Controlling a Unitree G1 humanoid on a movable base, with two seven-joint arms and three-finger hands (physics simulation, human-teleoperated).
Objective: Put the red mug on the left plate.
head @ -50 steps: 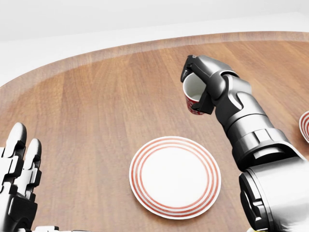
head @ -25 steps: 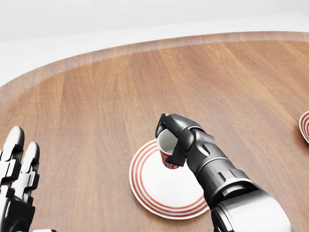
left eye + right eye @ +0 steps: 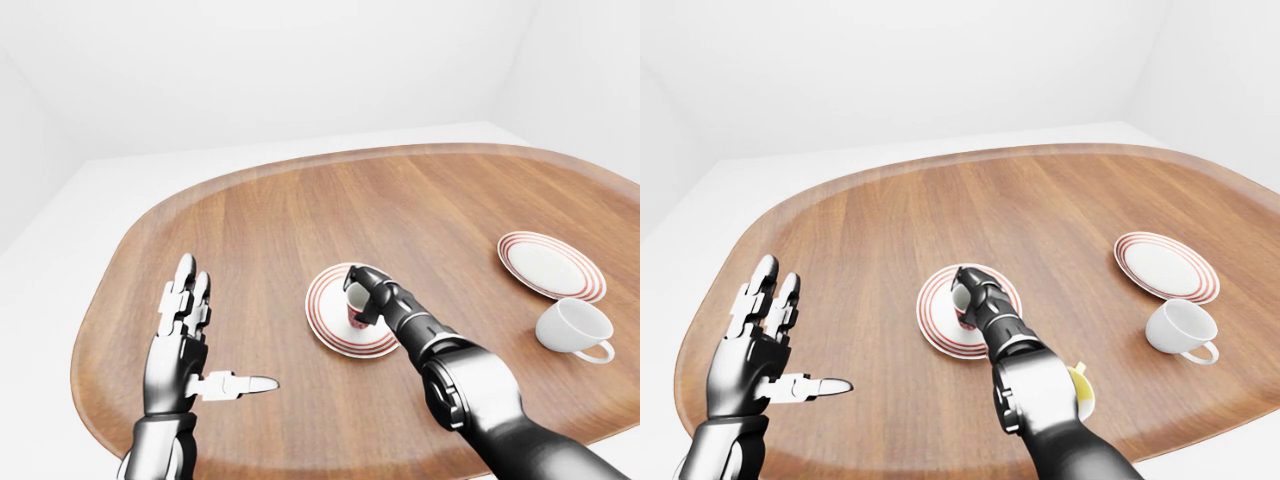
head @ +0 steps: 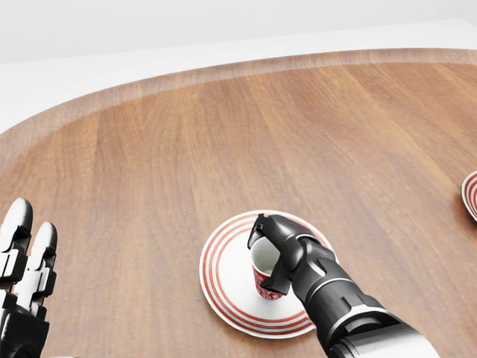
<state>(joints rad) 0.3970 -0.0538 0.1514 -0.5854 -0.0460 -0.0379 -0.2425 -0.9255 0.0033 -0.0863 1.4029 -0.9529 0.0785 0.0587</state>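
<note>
Right hand (image 4: pixel 270 253): we see its fingers wrapped round the red mug (image 4: pixel 265 273), gripping at the rim.
Red mug: upright, over the middle of the left plate (image 4: pixel 223 287); we cannot tell whether its base touches the plate.
Left hand (image 3: pixel 186 335): spread wide, fingers up, thumb out to the right, holding nothing, well apart from the plate, at the left-eye view's lower left.
Right plate (image 3: pixel 551 265): far right on the worktop (image 3: pixel 260 215).
White mug (image 3: pixel 573 330): just below the right plate, upright.
Yellow thing (image 3: pixel 1080 392): we glimpse it behind the right forearm, unidentifiable.
</note>
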